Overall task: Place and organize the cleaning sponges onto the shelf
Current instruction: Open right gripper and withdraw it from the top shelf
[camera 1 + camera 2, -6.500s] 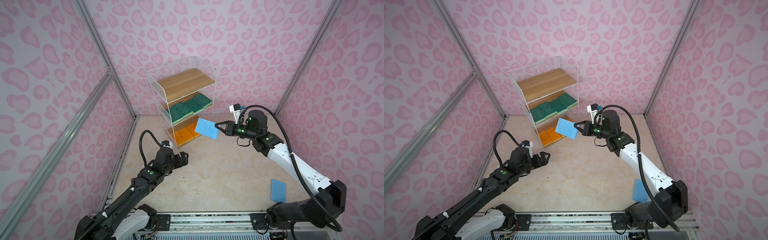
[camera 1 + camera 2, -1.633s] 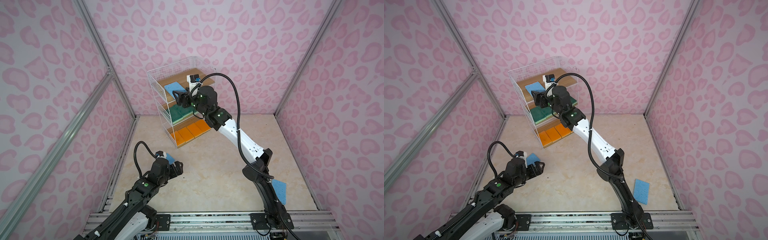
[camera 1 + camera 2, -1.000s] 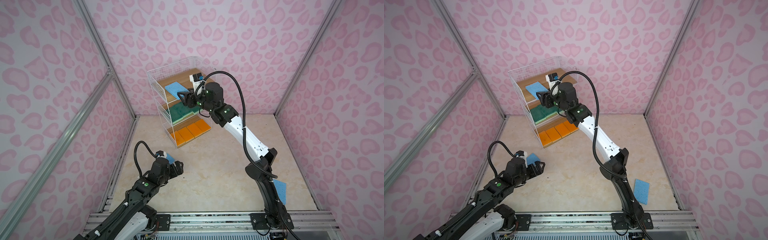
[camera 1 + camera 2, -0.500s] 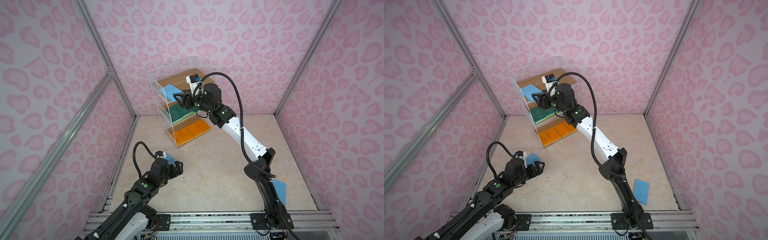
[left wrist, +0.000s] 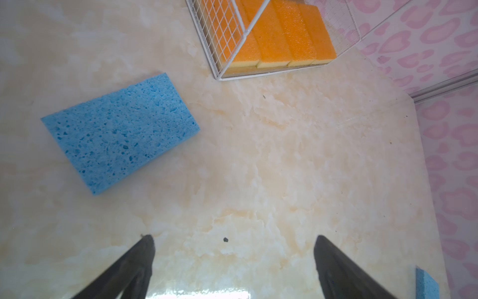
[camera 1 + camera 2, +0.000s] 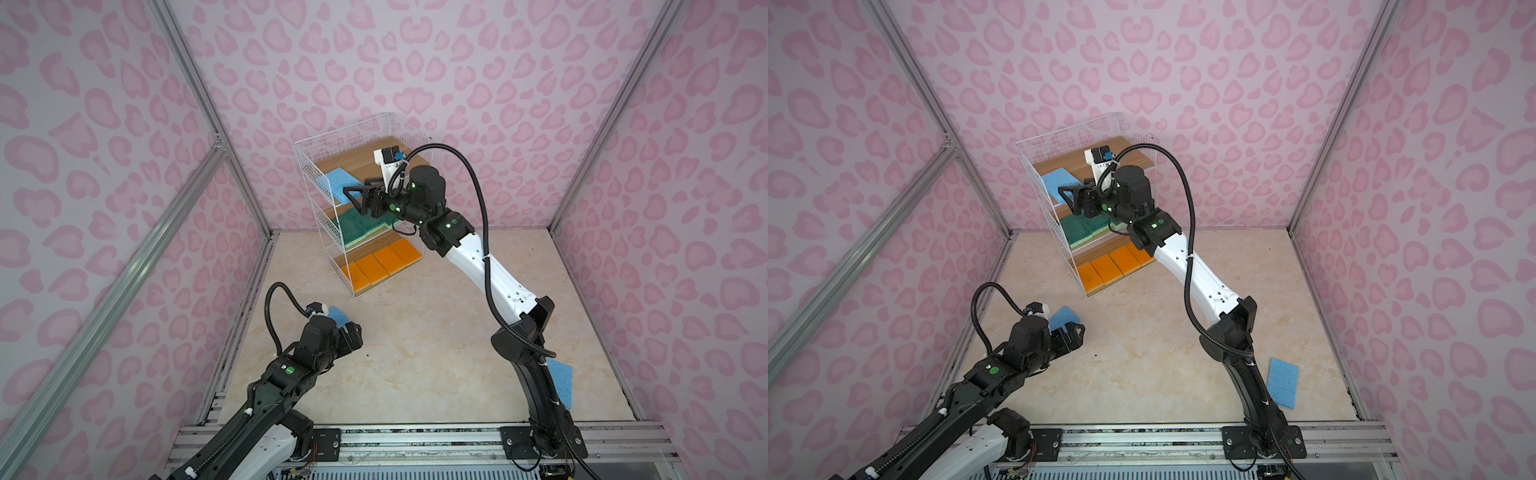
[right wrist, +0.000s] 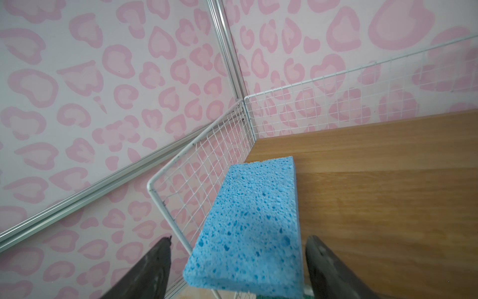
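Right hand [image 6: 354, 193] has just let go. Its two fingers are spread now, one on each side of a blue sponge [image 7: 253, 222], and they do not squeeze it any more. A moment ago the hand was carrying that sponge up. Now it lies flat on the top board [image 7: 388, 181] of the shelf [image 6: 316, 216], right beside the wire side. Its near end seems to poke out a bit past the front of the board.

So the first blue one is up, I think, above the green sponges [image 6: 357, 226] on the middle board and the orange sponges [image 6: 382, 264] on the bottom one.

Left hand [image 5: 234, 238] hangs low over the table [image 6: 415, 340], about where it was, with fingers spread wide and holding nothing. A second blue sponge [image 5: 120, 132] lies on the table near it, not touched. A third blue sponge [image 6: 1283, 382] lies by the foot of the right arm. Those two still need to go up.

The table is pale and shiny like marble, and mostly bare. Pink spotted walls [image 6: 1225, 83] stand close all round.
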`<action>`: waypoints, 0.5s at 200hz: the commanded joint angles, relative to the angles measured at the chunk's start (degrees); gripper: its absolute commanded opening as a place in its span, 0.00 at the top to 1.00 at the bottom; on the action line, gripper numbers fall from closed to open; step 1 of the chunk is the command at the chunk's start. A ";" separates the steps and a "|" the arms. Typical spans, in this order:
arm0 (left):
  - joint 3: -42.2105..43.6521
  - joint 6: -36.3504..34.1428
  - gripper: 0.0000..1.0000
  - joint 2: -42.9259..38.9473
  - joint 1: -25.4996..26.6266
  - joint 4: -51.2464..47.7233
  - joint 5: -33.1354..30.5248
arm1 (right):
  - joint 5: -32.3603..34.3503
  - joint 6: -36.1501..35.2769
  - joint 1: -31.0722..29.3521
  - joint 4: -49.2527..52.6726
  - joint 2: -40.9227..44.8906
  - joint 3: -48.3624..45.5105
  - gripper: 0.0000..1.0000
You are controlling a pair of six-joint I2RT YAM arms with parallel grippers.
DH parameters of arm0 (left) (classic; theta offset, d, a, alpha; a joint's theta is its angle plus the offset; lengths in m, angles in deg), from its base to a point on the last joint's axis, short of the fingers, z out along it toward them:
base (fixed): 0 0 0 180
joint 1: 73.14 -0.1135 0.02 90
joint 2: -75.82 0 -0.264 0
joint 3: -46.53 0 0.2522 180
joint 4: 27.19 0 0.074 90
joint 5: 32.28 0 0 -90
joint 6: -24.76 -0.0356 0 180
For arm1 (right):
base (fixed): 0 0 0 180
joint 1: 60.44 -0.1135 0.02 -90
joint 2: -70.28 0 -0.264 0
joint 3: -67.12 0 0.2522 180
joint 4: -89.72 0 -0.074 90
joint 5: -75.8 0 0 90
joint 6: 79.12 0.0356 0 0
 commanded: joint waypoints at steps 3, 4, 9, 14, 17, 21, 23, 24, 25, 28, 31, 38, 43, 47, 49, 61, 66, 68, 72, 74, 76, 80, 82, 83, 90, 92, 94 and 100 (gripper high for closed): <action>0.29 0.14 0.03 0.61 -1.44 -2.78 -3.72 | 0.85 -1.08 0.02 -1.14 3.84 -4.35 0.13; 0.38 0.18 0.03 0.61 -1.53 -2.79 -3.80 | 0.90 -1.18 0.03 -1.21 4.07 -4.64 0.13; 0.82 0.24 0.03 0.66 -2.23 -2.76 -3.89 | 1.15 -1.41 0.03 -1.77 5.24 -6.26 0.12; 1.17 0.23 0.03 0.78 -3.06 -2.66 -3.78 | 1.36 -1.69 0.03 -2.21 6.43 -7.86 0.12; 1.39 0.22 0.03 0.75 -3.53 -2.49 -3.69 | 1.47 -1.83 0.10 -2.66 7.14 -8.87 0.12; 1.73 0.03 0.03 0.79 -4.18 -2.32 -3.57 | 1.56 -1.99 0.12 -3.10 8.11 -10.19 0.12; 1.89 0.05 0.03 0.86 -4.59 -2.23 -3.50 | 1.63 -2.11 0.19 -3.32 8.55 -10.71 0.11; 1.97 0.01 0.03 0.87 -4.78 -2.17 -3.48 | 1.64 -2.09 0.20 -3.40 8.76 -11.03 0.11; 2.10 -0.02 0.03 0.88 -4.96 -2.09 -3.38 | 1.65 -2.08 0.21 -3.48 8.99 -11.32 0.11; 2.28 -0.18 0.03 0.88 -5.49 -1.89 -3.29 | 1.66 -2.09 0.33 -3.69 9.64 -12.20 0.11; 2.50 -0.35 0.03 0.98 -6.11 -1.65 -3.16 | 1.70 -2.09 0.43 -3.93 10.27 -12.95 0.11; 2.96 -0.64 0.03 1.29 -7.47 -1.15 -2.77 | 1.66 -1.92 0.64 -4.32 11.60 -14.75 0.11; 3.31 -0.80 0.03 1.55 -8.47 -0.57 -2.48 | 1.59 -1.42 0.93 -4.64 12.52 -16.01 0.11; 3.56 -0.94 0.03 1.97 -9.34 -0.14 -2.24 | 1.49 -0.84 1.30 -4.91 13.26 -17.13 0.11; 3.66 -0.94 0.03 2.23 -9.79 0.08 -2.05 | 1.35 -0.49 1.49 -5.29 13.60 -17.60 0.11; 4.12 -0.88 0.03 3.92 -12.46 1.52 -0.43 | -0.35 2.09 2.95 -7.71 15.85 -22.12 0.11; 4.30 -0.75 0.03 4.91 -13.61 1.94 0.30 | -1.19 3.22 3.65 -9.02 16.97 -24.26 0.11; 4.31 -0.74 0.03 5.25 -14.00 2.27 0.63 | -1.56 3.74 3.93 -9.54 17.43 -25.15 0.11; 4.39 -0.74 0.03 6.05 -14.80 2.63 1.11 | -2.00 4.40 4.43 -10.38 18.13 -26.51 0.11; 4.42 -0.72 0.03 6.48 -15.14 2.88 1.38 | -2.22 4.74 4.56 -10.74 18.64 -27.49 0.11; 4.41 -0.69 0.03 6.72 -15.44 3.14 1.56 | -2.35 5.13 4.90 -11.38 19.03 -28.50 0.11; 4.29 -0.55 0.03 7.48 -16.22 3.43 1.90 | -2.63 5.62 5.44 -12.34 20.24 -30.25 0.11; 4.29 -0.56 0.03 7.87 -16.61 3.56 2.04 | -2.67 5.88 5.72 -12.70 20.75 -31.54 0.11; 4.23 -0.52 0.03 8.07 -16.76 3.67 2.10 | -2.66 5.90 5.86 -13.01 21.10 -32.12 0.11; 4.04 -0.41 0.03 9.08 -17.95 4.17 2.51 | -2.51 6.11 6.55 -14.45 23.48 -36.19 0.11; 4.07 -0.44 0.03 9.33 -18.19 4.34 2.65 | -2.37 6.15 6.78 -14.70 24.09 -37.22 0.11; 4.03 -0.36 0.03 9.63 -18.51 4.45 2.80 | -2.21 6.12 6.91 -14.96 24.72 -38.23 0.11; 3.99 -0.29 0.03 10.13 -19.27 4.92 3.03 | -1.94 5.98 7.44 -15.62 26.50 -41.07 0.11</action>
